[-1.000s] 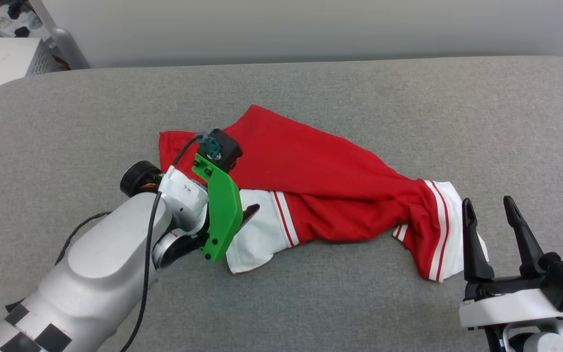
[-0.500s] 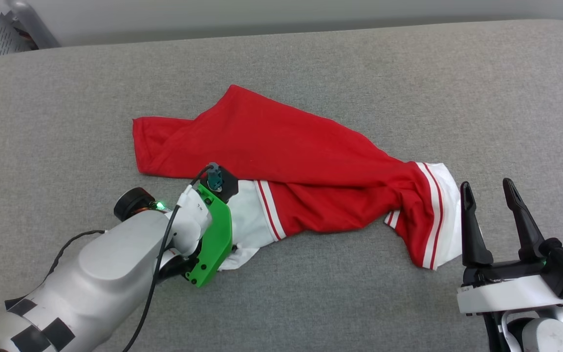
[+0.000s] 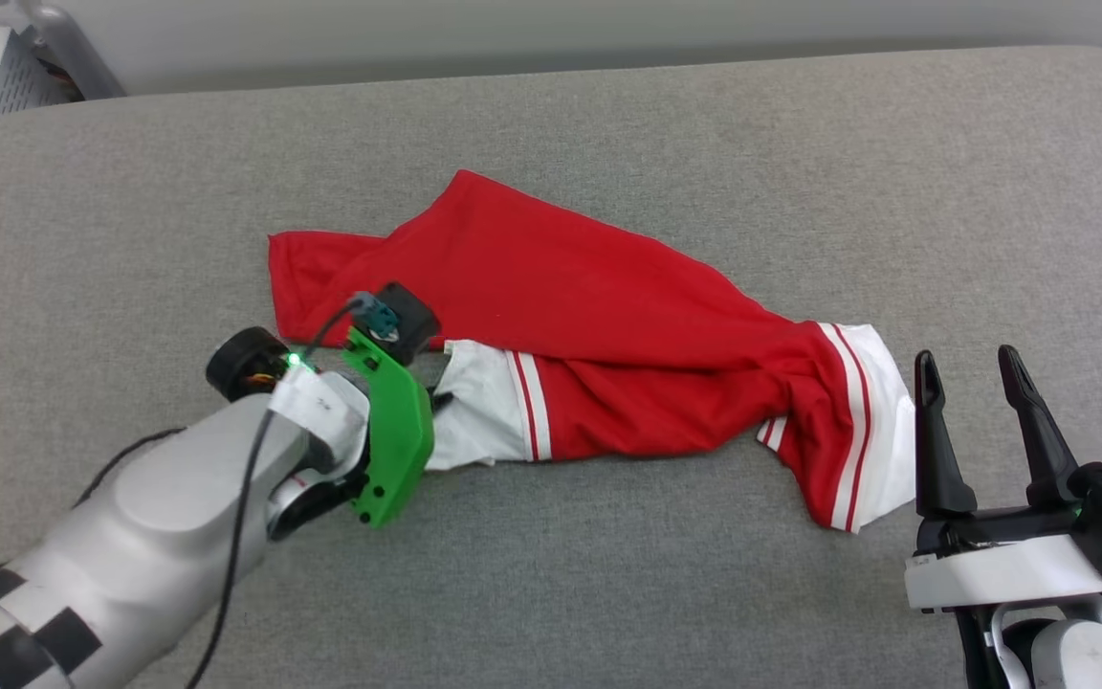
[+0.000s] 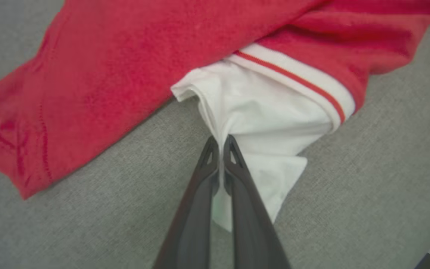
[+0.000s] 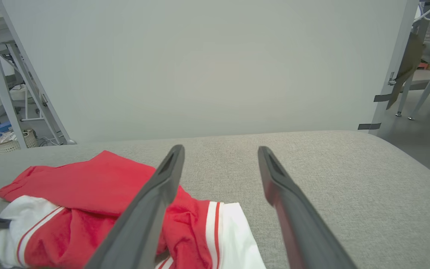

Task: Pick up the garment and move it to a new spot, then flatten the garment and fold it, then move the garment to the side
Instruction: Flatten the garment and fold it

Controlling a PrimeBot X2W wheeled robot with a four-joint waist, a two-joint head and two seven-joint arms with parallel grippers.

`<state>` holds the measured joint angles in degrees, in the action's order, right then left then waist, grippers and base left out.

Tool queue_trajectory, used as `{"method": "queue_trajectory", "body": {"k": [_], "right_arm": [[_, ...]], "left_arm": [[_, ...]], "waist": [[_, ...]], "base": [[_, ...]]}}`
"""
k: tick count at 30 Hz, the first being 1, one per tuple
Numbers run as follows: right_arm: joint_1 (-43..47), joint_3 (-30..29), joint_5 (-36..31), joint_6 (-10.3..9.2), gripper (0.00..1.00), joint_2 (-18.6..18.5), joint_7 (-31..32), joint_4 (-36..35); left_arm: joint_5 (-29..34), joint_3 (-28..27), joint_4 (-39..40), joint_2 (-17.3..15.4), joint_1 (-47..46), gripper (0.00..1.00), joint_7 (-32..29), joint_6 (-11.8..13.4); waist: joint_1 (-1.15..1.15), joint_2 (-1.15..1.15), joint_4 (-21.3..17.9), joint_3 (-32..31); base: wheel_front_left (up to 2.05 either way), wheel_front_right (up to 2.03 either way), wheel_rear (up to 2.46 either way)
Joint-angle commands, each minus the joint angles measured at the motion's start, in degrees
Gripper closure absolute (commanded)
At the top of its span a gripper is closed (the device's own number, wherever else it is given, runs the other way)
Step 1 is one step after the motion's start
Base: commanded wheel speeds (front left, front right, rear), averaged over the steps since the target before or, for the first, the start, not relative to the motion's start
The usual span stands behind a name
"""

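Your left gripper has just snapped shut. A second ago its fingers stood wide over the white sleeve; now they pinch a fold of it tight. The shirt lies crumpled near the middle of the grey padded table, its red body stretching to the right, not yet lifted. Your right gripper hangs open just beside the other sleeve, holding nothing. With that grip made, you look ready to lift the shirt and carry it to its new spot.
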<state>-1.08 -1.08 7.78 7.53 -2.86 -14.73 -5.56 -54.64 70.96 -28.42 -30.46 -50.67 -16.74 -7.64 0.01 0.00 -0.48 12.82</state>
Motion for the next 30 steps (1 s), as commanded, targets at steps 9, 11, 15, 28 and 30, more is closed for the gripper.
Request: {"method": "queue_trajectory", "body": {"k": [9, 11, 15, 28, 30], "right_arm": [[2.23, -0.35, 0.24, -0.04, 0.00, -0.02, -0.27, 0.08], [2.49, -0.50, 0.16, -0.04, 0.00, -0.02, -0.27, 0.13], [2.20, -0.23, -0.19, -0.04, 0.00, -0.02, -0.27, 0.22], [2.32, -0.02, -1.03, -0.04, 0.00, -0.02, -0.27, 0.45], [2.55, -0.10, -1.06, -0.04, 0.00, -0.02, -0.27, 0.62]], "left_arm": [[-3.38, -3.76, 12.23, -12.94, 3.37, 1.00, 6.04, 2.93], [-4.79, -4.14, 14.37, -15.31, 5.27, 1.00, 5.77, 4.18], [-7.75, -4.25, 16.13, -18.46, 9.17, 1.00, 4.85, 6.47], [-13.23, -3.97, 2.65, -17.49, 16.30, 1.00, 5.74, 8.76], [-12.86, -3.88, 0.88, -16.17, 16.40, 0.00, 6.90, 8.65]], "waist": [[-0.01, 0.00, 3.55, -3.00], [-0.01, 0.00, 4.28, -3.22], [-0.01, 0.00, 4.95, -3.32], [-0.01, 0.00, 3.51, -2.58], [-0.01, 0.00, 3.56, -2.99]], "base": [[0.00, 0.00, 0.00], [0.00, 0.00, 0.00], [0.00, 0.00, 0.00], [0.00, 0.00, 0.00], [0.00, 0.00, 0.00]]}}
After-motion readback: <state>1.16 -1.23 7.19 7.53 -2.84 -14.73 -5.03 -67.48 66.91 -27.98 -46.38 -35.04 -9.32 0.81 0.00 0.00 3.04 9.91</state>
